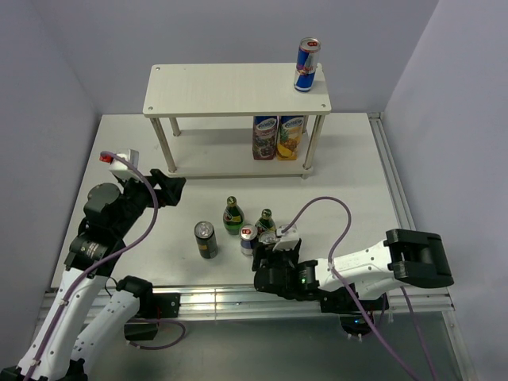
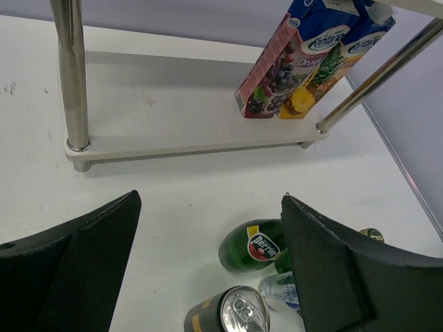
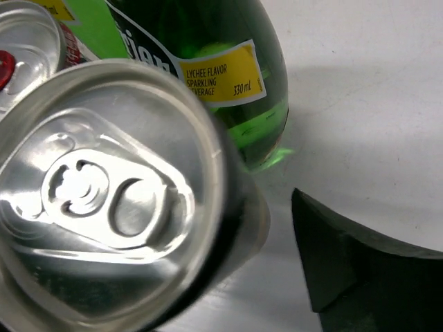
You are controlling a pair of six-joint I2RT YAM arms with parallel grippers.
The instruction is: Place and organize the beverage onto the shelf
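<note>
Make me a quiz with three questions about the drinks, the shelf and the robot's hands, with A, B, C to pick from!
1. Where on the shelf do the juice cartons stand?
A. on its top board
B. on its lower board
C. lying flat across both boards

2. How many green bottles stand on the table?
A. one
B. two
C. four

3. How is the left gripper?
A. open, with nothing between its fingers
B. shut on a can
C. shut on a carton

Answers:
1. B, because both cartons stand upright under the top board, at the right end of the lower one.
2. B, because two green bottles show side by side in front of the shelf.
3. A, because the left wrist view shows its fingers far apart with nothing held between them.
</note>
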